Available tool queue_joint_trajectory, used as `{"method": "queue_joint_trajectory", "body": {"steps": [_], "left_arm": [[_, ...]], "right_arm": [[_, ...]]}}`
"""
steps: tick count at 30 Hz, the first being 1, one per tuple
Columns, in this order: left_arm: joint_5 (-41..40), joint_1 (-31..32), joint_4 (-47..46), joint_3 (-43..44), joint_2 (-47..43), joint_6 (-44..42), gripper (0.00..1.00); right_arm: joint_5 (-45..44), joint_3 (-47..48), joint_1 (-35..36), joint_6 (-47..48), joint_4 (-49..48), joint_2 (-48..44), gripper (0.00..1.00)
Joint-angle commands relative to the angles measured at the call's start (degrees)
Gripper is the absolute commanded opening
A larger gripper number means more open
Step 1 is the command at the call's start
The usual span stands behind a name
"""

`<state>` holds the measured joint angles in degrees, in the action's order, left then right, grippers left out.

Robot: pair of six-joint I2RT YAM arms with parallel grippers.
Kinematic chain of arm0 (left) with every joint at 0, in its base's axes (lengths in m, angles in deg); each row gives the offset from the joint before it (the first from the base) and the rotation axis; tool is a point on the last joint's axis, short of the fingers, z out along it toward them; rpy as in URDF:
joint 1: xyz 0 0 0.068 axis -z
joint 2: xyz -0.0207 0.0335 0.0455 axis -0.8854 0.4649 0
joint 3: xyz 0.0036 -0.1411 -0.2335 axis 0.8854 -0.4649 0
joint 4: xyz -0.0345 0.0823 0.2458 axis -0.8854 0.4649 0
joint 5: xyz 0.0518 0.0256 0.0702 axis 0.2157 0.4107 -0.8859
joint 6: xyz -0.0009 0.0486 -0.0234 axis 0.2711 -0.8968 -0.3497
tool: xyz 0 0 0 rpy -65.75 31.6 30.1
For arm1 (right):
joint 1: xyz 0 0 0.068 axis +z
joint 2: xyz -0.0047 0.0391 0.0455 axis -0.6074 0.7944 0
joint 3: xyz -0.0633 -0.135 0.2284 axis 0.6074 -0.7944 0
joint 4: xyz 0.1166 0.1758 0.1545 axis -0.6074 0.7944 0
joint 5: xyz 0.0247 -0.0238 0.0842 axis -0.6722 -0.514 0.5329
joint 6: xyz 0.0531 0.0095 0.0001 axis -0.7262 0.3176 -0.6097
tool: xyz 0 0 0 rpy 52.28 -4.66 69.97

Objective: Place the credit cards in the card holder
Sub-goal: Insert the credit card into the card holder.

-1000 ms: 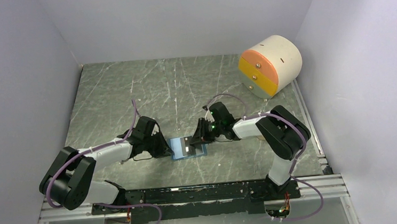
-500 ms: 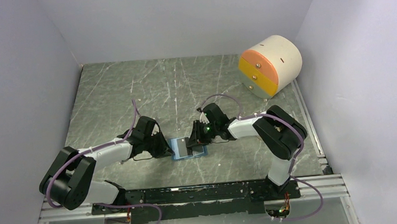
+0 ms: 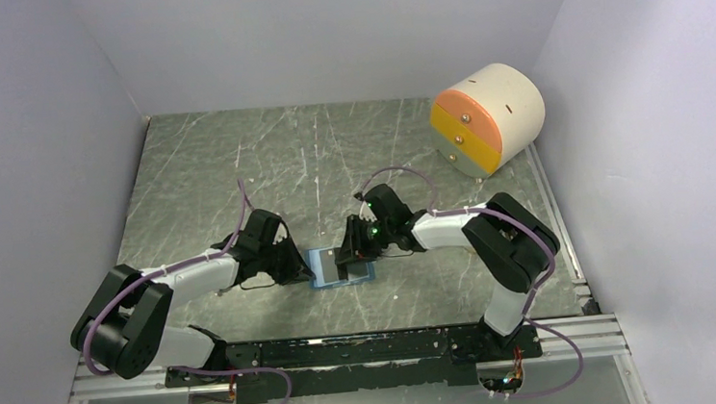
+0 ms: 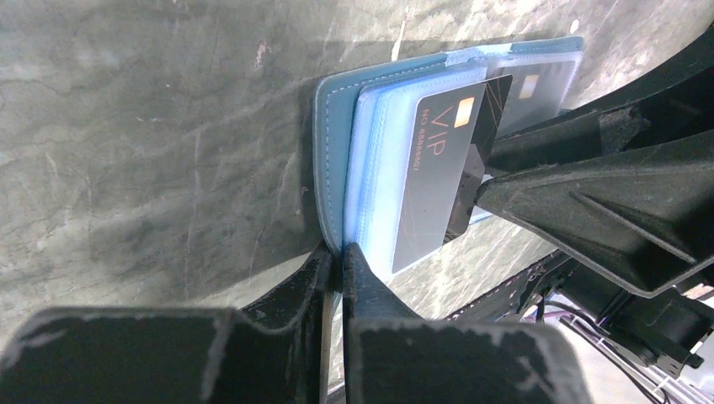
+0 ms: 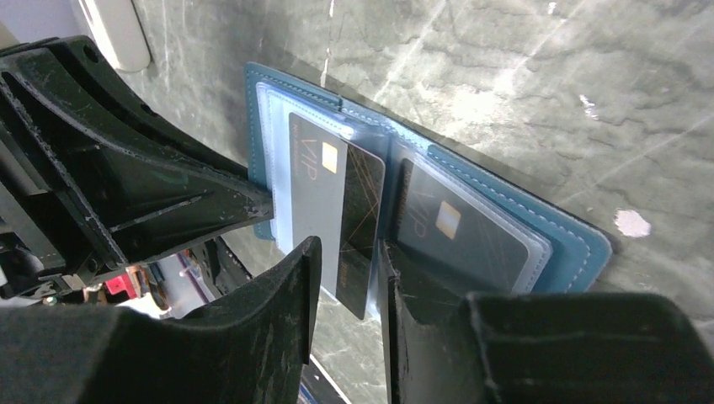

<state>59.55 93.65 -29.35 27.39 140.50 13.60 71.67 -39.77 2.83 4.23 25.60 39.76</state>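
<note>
The card holder (image 4: 330, 143) is pinched at its near edge by the left hand (image 4: 337, 257), to hold it open and steady on the counter (image 4: 151, 126). A credit card (image 5: 333, 194), half in its sleeve, lies between the fingers of the right hand (image 5: 347, 269); whether it is gripped cannot be told.

The left claw (image 4: 339, 252) pinches the near edge of the open blue card holder (image 4: 333, 126), which lies on the grey table (image 4: 126, 126). A black VIP card (image 4: 438, 168) sticks partly out of a clear pocket. The right claw (image 4: 492, 172) touches the card's edge.
</note>
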Motion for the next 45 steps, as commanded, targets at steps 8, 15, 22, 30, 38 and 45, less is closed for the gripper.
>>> {"method": "queue_joint_trajectory", "body": {"steps": [8,15,22,30,38,45], "left_arm": [[1.3,0.7,-1.9,0.1,-1.1,0.9,0.09],[0.9,0.7,-1.1,0.7,-1.5,0.7,0.09],[-0.5,0.7,1.8,0.9,-4.1,0.3,0.09],[0.3,0.7,3.3,1.3,-6.9,0.4,0.09],[5.0,0.7,-2.2,0.9,-9.5,1.8,0.18],[6.4,0.7,-5.0,1.2,-5.3,1.5,0.21]], "right_arm": [[1.0,2.3,3.6,-1.9,-2.5,2.1,0.24],[-1.3,3.0,4.1,-0.8,1.4,1.9,0.26],[-4.3,4.6,3.5,3.1,7.9,-1.0,0.30],[-7.4,5.5,2.6,6.7,12.0,-4.7,0.30],[-7.9,4.6,2.6,8.0,10.1,-1.7,0.14],[-7.4,2.6,2.6,7.2,7.6,-1.6,0.14]]}}
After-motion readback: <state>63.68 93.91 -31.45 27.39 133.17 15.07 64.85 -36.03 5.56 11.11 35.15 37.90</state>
